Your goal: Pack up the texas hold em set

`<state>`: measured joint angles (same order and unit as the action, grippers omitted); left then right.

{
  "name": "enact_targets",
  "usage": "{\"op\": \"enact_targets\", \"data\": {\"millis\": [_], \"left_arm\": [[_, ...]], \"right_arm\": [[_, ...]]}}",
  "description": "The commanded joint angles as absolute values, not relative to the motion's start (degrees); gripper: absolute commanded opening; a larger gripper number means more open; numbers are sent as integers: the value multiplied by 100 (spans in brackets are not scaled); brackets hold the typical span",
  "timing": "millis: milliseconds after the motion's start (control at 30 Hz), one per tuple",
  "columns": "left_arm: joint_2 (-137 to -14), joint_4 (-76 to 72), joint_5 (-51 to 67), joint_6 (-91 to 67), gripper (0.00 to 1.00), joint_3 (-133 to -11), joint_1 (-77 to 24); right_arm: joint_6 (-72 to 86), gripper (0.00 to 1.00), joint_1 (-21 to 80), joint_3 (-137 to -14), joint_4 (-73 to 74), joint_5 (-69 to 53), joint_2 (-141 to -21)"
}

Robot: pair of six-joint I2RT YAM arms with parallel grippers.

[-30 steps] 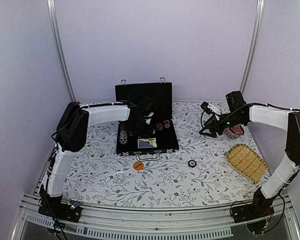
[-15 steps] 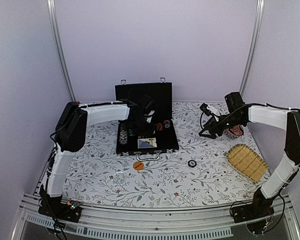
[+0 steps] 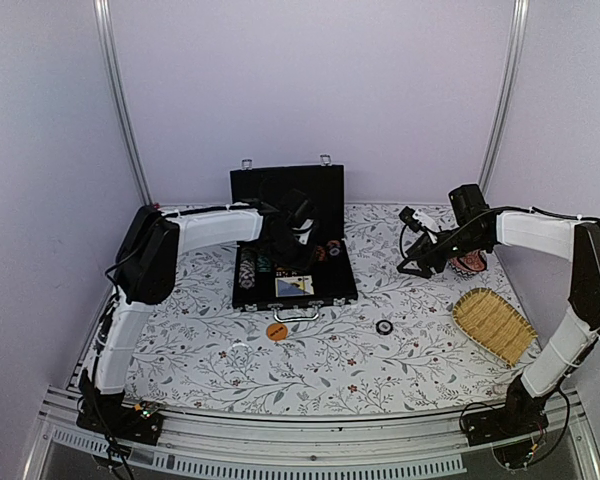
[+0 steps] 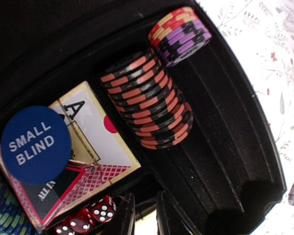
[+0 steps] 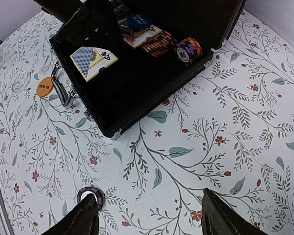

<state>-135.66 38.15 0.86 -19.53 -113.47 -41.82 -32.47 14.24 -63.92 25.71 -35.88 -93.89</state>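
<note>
The open black case (image 3: 290,185) sits toward the table's (image 3: 210,370) 12 o'clock. The left gripper (image 4: 144,218) hangs inside it, jaws nearly together and empty, while the right gripper (image 5: 149,215), at the case's 3 o'clock, gapes wide and empty. Chip stacks (image 4: 152,105) and cards (image 4: 95,139) lie in the case, an orange disc (image 3: 277,331) at its 6 o'clock, a loose chip (image 3: 384,327) at 4, and red dice (image 4: 104,211) beside the cards.

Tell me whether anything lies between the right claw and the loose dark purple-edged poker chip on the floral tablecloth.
Nothing visible does. The dark purple-edged round poker chip lies alone on bare floral tablecloth, close by one finger of the open right claw in the wrist view. The open black rectangular case sits farther off.
</note>
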Motion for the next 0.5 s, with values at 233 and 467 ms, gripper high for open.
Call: {"op": "enact_targets", "data": {"millis": [233,467], "left_arm": [[-13634,4166,-228,-1959,16,-11271,-4123],[-13328,4227,-385,-1930,17,-10945,-3990]], "right_arm": [[-3340,72,1452,-6469,2637,-3574,-9472],[-3353,72,1491,-6504,2671,-3553,-9536]]}}
